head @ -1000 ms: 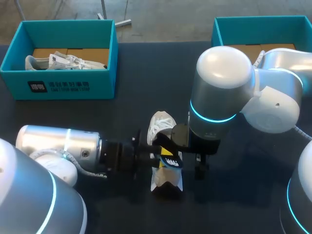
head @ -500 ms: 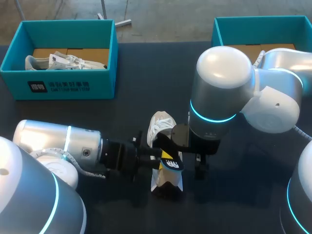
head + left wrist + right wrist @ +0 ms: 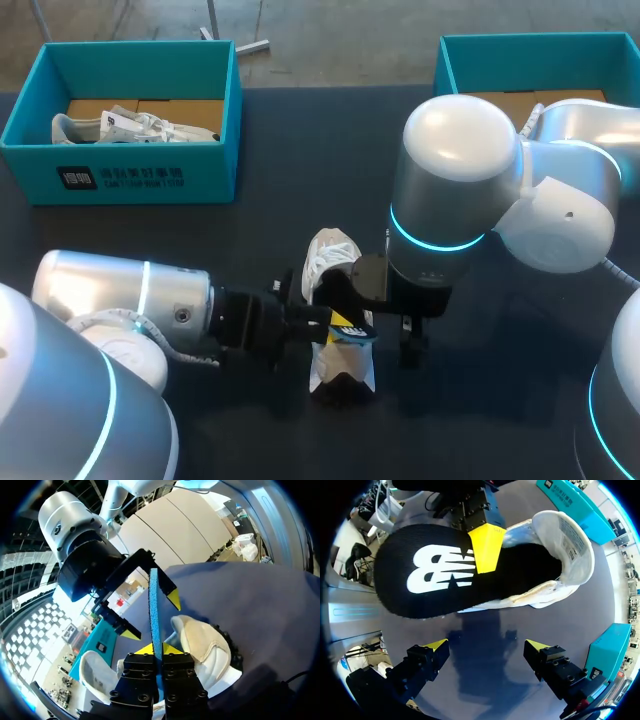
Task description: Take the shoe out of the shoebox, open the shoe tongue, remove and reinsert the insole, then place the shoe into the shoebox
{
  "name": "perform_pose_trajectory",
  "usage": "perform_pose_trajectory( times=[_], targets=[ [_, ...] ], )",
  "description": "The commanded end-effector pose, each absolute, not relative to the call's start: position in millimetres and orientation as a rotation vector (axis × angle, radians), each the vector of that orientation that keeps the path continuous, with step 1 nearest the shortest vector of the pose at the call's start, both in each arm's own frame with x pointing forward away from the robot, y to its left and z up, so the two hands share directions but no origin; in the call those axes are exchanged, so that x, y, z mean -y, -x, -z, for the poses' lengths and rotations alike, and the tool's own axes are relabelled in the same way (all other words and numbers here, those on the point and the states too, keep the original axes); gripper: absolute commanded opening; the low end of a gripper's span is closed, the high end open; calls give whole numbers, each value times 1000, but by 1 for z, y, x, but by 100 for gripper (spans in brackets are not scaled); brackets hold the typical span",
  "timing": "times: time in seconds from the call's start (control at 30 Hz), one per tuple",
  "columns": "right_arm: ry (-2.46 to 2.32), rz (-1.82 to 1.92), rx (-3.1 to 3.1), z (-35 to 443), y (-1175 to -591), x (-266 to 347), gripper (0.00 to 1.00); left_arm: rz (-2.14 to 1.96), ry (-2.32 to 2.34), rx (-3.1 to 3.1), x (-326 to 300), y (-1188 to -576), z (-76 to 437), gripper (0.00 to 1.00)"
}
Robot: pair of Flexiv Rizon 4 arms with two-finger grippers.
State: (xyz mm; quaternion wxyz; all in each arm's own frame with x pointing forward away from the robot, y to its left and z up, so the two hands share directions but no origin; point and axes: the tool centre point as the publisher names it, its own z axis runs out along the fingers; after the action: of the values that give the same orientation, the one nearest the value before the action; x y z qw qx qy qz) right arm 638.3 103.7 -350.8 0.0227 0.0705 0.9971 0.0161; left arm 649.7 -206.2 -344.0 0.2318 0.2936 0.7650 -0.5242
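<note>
Left arm (image 3: 130,300) nudged forward, level, jaws pinching insole (image 3: 352,335)

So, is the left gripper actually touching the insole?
Touching. In the left wrist view the insole stands edge-on between the two yellow tips of the left gripper, both pressed against it.

The left arm (image 3: 130,300) reaches in low and level from the side, with the left claw (image 3: 155,650) pinched on the insole (image 3: 153,605). The right arm (image 3: 460,180) bends in, its wrist pointing down and the right claw (image 3: 487,647) spread wide.
</note>
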Motion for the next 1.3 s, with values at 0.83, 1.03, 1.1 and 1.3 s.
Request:
perform_pose_trajectory(
  times=[0.83,1.03,1.1,1.3],
  targets=[
    [-219,-51,-3087,353,-638,-104,100,1459,-802,-2055,206,-657,340,35],
    [-219,-51,-3087,353,-638,-104,100,1481,-830,-2044,209,-650,333,33],
    [-219,-51,-3087,353,-638,-104,100,1482,-841,-2042,211,-647,332,28],
    [-219,-51,-3087,353,-638,-104,100,1473,-877,-2041,214,-642,330,0]
  ],
)
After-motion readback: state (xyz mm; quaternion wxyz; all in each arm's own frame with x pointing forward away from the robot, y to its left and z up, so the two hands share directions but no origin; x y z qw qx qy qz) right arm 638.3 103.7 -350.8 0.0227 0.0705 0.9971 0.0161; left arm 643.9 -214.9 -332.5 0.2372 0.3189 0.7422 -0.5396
